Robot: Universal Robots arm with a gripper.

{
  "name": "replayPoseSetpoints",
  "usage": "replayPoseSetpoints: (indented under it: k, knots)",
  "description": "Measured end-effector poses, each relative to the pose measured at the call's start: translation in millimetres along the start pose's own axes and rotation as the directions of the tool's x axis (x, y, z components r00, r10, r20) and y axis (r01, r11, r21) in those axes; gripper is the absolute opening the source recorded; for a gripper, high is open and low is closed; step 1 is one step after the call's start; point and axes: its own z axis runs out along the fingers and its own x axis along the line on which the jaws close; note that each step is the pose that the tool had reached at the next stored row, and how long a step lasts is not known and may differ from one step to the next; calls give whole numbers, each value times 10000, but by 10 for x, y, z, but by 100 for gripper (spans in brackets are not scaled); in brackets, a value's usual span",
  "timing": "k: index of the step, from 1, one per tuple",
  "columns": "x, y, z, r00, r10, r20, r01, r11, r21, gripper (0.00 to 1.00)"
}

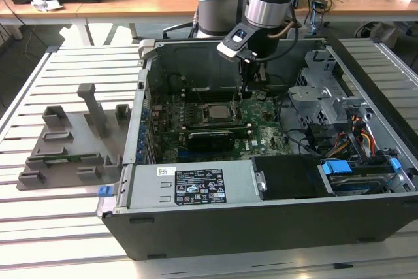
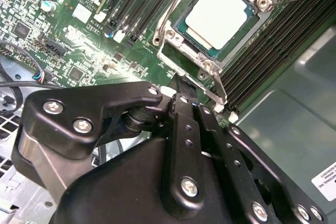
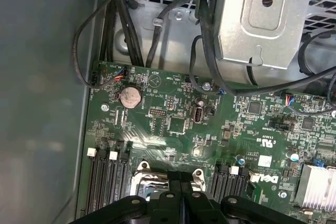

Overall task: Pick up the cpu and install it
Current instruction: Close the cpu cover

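The cpu (image 2: 218,17), a silvery square plate with a thin green rim, lies flat in the socket on the green motherboard (image 2: 79,40). In the exterior view the cpu (image 1: 215,112) sits mid-board inside the open computer case (image 1: 261,227). My gripper (image 1: 237,101) hangs just above the board at the socket's edge, on the exterior view's right of the chip. Its black fingers (image 3: 174,182) are pressed together, shut, with nothing seen between them. In the second wrist view the gripper (image 2: 181,85) ends just short of the socket's metal bracket (image 2: 191,69).
Memory slots (image 2: 142,3) flank the socket. A metal drive cage (image 1: 320,86) and cable bundles (image 1: 356,132) fill the case's right end, and a power supply (image 1: 189,187) lines the near wall. A grey fixture tray (image 1: 65,142) lies on the slatted table outside the case.
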Motion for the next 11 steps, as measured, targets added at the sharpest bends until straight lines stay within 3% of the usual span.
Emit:
replayPoseSetpoints:
  k: [11]
  knots:
    - [16,-110,10,10000,1,0,-1,10000,0,11]
